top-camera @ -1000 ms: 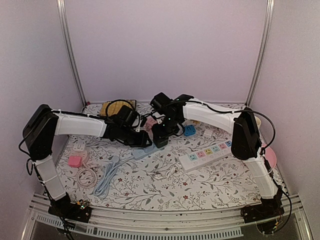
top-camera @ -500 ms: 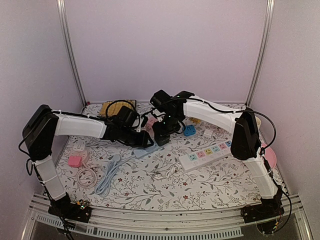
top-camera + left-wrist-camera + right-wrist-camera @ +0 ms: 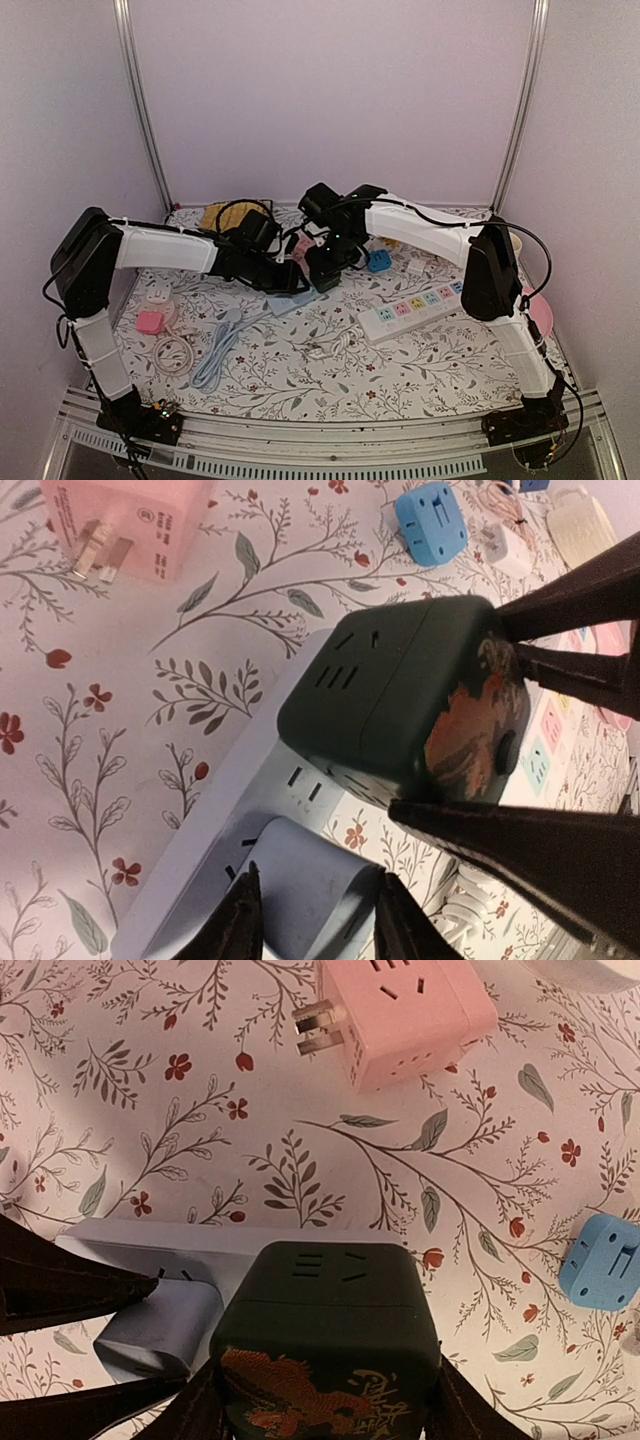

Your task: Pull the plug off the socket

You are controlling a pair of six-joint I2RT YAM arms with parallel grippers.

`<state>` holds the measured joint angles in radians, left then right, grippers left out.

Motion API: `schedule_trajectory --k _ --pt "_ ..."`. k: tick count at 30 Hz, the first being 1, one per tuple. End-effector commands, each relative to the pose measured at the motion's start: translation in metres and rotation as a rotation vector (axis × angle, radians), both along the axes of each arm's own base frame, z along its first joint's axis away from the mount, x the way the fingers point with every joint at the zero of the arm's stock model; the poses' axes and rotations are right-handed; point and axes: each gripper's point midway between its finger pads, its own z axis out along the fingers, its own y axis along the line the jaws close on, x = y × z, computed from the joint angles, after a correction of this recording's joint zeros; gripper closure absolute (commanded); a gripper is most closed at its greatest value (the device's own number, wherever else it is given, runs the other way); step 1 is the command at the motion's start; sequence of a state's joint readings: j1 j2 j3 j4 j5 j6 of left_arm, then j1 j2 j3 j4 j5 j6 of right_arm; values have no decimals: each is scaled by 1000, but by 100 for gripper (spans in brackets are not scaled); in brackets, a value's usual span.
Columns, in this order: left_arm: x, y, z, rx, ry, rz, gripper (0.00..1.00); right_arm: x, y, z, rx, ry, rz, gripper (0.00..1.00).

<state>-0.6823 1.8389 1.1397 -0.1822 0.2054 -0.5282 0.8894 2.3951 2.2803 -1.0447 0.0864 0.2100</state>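
While the right gripper has crept upward over the strip within the last second, the left gripper stays low on it. Left wrist: its fingers clamp a pale block on the strip, and the plug sits tilted at the sockets. Right wrist: the right gripper squeezes the plug's sides; the pins are hidden, so extraction appears begun but unconfirmed.

A worktop under a white cloth printed with leafy sprigs and small red flowers sits between plain pale lilac walls. Metal uprights stand at the back corners, a metal rail edges the near side, and the light seems soft and even.
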Motion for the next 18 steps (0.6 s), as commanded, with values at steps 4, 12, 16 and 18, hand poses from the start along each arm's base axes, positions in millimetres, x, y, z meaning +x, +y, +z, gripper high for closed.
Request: schedule_trajectory --k 4,12,16,18 --pt "-16 47 -72 207 188 87 61 -18 20 58 122 -62 56 68" --pt "-16 54 -76 201 206 95 61 -16 17 38 108 -20 46 68" --pt "-18 57 -77 204 209 96 62 2 -1 46 197 43 -15 69" --pt "-20 58 -79 206 214 93 62 11 -7 56 241 49 -38 69"
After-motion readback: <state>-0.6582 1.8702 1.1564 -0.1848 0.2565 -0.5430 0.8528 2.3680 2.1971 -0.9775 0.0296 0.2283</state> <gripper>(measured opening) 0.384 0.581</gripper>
